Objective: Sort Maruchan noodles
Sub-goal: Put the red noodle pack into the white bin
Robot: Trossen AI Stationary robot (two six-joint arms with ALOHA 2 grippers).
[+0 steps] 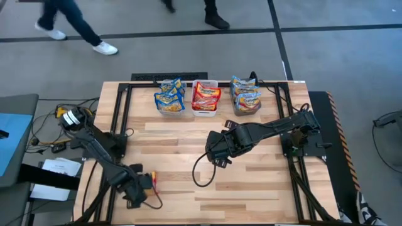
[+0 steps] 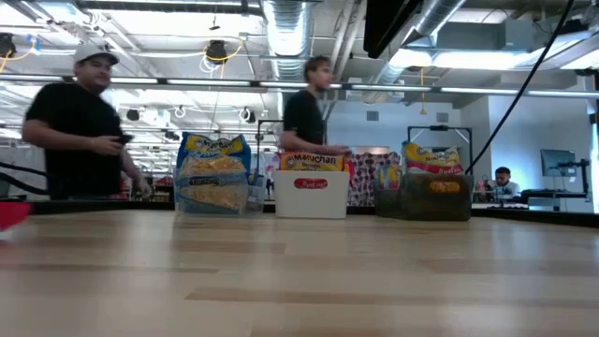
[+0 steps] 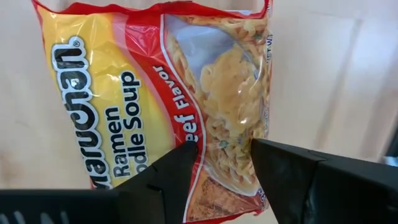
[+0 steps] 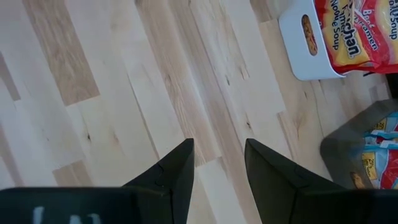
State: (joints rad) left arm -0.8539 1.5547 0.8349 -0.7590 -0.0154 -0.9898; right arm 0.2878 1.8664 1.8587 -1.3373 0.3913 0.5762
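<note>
A red-trimmed Maruchan beef packet is held just above the wooden table near its near-left corner. My left gripper is closed on the packet, with one finger on each side of the noodle picture. My right gripper is open and empty over bare wood at the table's middle. More packets stand sorted at the far edge: blue-trimmed ones in the clear bin, red ones in the white bin, and more blue-trimmed ones in the dark grey bin. My left gripper carries the red packet. Its fingers grip the packet's picture half, pointing down. The packet hangs just above the table.
The three bins sit in a row at the far edge. A black cable loops on the table near my right arm. Bare wood lies between the bins and the arms. Two people stand beyond the far edge.
</note>
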